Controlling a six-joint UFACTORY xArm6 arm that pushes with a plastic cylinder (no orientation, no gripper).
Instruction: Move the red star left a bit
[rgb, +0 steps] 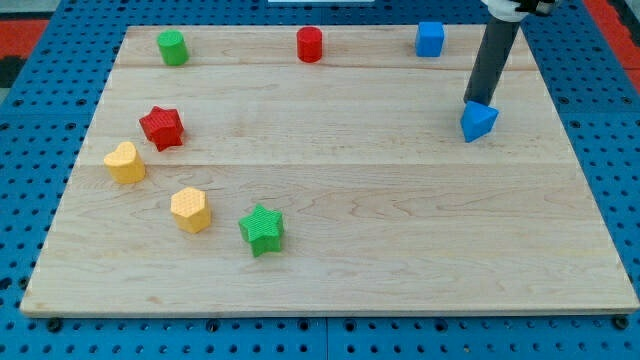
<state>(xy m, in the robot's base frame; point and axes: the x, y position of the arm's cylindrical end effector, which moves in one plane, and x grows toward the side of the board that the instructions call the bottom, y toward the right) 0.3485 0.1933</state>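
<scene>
The red star (161, 127) lies on the wooden board (330, 170) at the view's left. My tip (477, 102) is far to its right, at the view's upper right, touching the top edge of a blue triangular block (479, 122). A yellow heart (125, 163) lies just below and left of the red star.
A green cylinder (172, 47), a red cylinder (310, 45) and a blue cube (430, 39) stand along the board's top edge. A yellow hexagon (190, 210) and a green star (262, 229) lie at the lower left. Blue pegboard surrounds the board.
</scene>
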